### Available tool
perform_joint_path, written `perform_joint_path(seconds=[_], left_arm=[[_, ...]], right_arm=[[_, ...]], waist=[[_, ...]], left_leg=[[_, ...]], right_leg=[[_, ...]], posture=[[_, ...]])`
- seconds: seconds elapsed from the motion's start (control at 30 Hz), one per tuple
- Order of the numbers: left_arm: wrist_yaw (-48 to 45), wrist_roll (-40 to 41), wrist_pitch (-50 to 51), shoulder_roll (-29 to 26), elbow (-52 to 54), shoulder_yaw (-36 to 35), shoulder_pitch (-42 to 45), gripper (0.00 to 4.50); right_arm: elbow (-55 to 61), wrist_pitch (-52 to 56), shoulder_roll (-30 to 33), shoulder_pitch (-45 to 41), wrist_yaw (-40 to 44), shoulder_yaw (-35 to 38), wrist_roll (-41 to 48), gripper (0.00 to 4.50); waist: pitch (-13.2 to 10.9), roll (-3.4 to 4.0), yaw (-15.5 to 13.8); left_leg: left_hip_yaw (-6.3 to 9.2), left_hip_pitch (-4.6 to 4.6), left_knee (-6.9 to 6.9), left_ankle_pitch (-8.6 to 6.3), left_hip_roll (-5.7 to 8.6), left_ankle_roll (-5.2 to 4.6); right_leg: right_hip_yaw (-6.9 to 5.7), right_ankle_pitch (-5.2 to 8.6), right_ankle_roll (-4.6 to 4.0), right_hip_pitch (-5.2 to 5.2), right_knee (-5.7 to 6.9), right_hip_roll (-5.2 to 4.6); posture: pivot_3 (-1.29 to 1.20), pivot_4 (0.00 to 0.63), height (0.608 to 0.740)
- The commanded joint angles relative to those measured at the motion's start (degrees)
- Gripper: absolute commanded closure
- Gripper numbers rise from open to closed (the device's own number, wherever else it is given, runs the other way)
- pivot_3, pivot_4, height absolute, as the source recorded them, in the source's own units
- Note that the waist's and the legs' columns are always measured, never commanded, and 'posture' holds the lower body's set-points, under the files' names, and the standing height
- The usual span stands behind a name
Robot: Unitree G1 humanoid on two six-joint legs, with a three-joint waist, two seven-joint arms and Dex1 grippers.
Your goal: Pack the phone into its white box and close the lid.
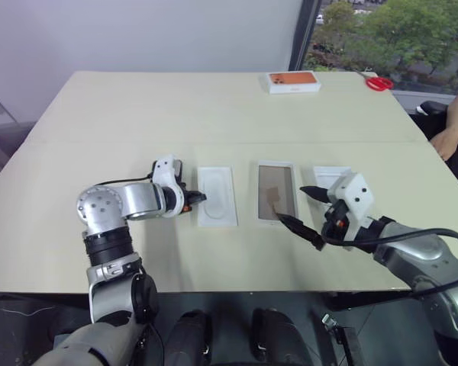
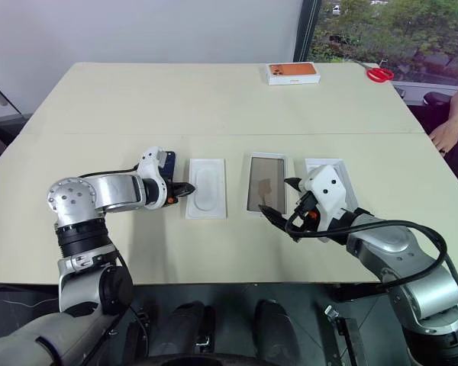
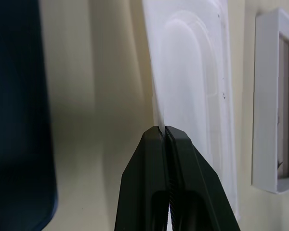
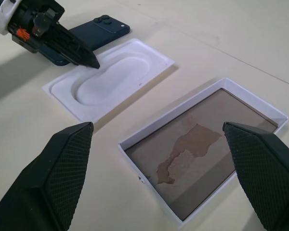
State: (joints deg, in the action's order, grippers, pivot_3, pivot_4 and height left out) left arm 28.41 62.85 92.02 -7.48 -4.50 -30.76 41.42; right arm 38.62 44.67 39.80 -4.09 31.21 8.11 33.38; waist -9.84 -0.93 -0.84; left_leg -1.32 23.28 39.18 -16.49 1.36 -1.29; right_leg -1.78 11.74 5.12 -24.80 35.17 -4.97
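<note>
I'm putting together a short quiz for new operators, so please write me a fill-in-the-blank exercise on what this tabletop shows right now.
1. The left pincer is shut on an edge of the thin white ____.
2. The phone lies on the table, not yet in the white ____.
3. The right pincer hovers with its fingers wide ____.
4. At the table's far edge, beside the orange-printed box, lie red ____.

Missing words: insert; box; open; scissors
</note>
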Motion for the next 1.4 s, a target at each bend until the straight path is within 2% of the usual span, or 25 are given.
perform_joint_path(seconds=[0.03, 0.2, 0.27, 0.4, 0.5, 0.63, 1.03, 1.4], left_arm=[[-0.84, 3.99, 0.48, -0.52, 0.15, -2.86, 3.19, 4.45], [-0.17, 6.35, 0.48, 2.33, -0.57, -3.70, 6.10, 4.45], [0.94, 6.02, 0.48, 5.58, -0.78, -3.39, 8.01, 4.45], [2.65, 3.02, 0.45, 10.98, -1.73, -2.33, 10.97, 4.45], [2.67, -2.09, -1.27, 14.73, -3.56, 2.19, 12.55, 4.45], [1.82, -6.72, -3.13, 17.59, -4.77, 4.43, 14.40, 4.45], [-1.81, -17.52, -8.76, 20.16, -9.68, 7.46, 17.27, 4.45], [-6.23, -19.30, -9.48, 22.45, -11.94, 9.13, 18.55, 4.45]], right_arm=[[2.72, -0.31, 0.91, -0.55, 0.01, 1.81, 0.66, 0.00], [2.51, -0.35, 2.83, -0.16, 0.92, 3.98, 0.97, 0.00], [2.20, -0.35, 4.37, 0.99, 1.91, 6.30, 1.03, 0.00], [1.44, -0.82, 6.84, 3.81, 3.52, 9.27, 0.41, 0.00], [0.50, -0.40, 8.45, 5.67, 3.11, 10.40, -1.59, 0.00], [0.51, -0.40, 8.48, 5.95, 3.01, 10.59, -1.64, 0.00], [0.95, -1.46, 7.60, 6.64, 2.43, 9.66, -3.26, 0.00], [0.28, -1.90, 6.92, 5.84, 2.19, 8.53, -3.80, 0.00]], waist=[[-0.01, -0.01, -0.05], [-0.01, -0.03, -0.44], [-0.01, -0.03, -0.75], [-0.02, -0.08, -1.55], [-0.03, -0.08, -1.49], [-0.04, -0.10, -1.37], [-0.04, -0.10, -1.48], [-0.04, -0.11, -1.45]], left_leg=[[0.00, 0.00, 0.00, 0.00, 0.00, 0.00], [0.01, 0.03, 0.00, 0.02, 0.06, 0.04], [0.00, 0.02, 0.00, 0.02, 0.07, 0.04], [0.01, 0.04, 0.02, 0.02, 0.10, 0.02], [-0.01, 0.03, 0.02, 0.01, 0.10, 0.01], [-0.03, 0.02, 0.02, 0.01, 0.09, 0.00], [-0.02, 0.04, 0.02, 0.00, 0.06, -0.02], [-0.02, 0.03, 0.02, 0.00, 0.06, -0.02]], right_leg=[[0.00, 0.00, 0.00, 0.00, 0.00, 0.00], [-0.02, 0.00, 0.00, 0.00, -0.02, -0.04], [-0.03, 0.00, 0.00, 0.02, -0.04, -0.05], [-0.04, 0.00, -0.01, 0.05, -0.09, -0.04], [-0.03, 0.01, -0.01, 0.06, -0.10, -0.04], [-0.01, 0.02, -0.02, 0.06, -0.10, -0.01], [-0.02, 0.03, -0.03, 0.05, -0.12, 0.03], [-0.02, 0.02, -0.01, 0.05, -0.12, 0.03]], posture=[[0.00, 0.150, 0.740], [0.00, 0.150, 0.740], [0.00, 0.150, 0.740], [0.00, 0.150, 0.740], [0.00, 0.150, 0.740], [0.00, 0.150, 0.740], [0.00, 0.150, 0.740], [0.00, 0.150, 0.740]])
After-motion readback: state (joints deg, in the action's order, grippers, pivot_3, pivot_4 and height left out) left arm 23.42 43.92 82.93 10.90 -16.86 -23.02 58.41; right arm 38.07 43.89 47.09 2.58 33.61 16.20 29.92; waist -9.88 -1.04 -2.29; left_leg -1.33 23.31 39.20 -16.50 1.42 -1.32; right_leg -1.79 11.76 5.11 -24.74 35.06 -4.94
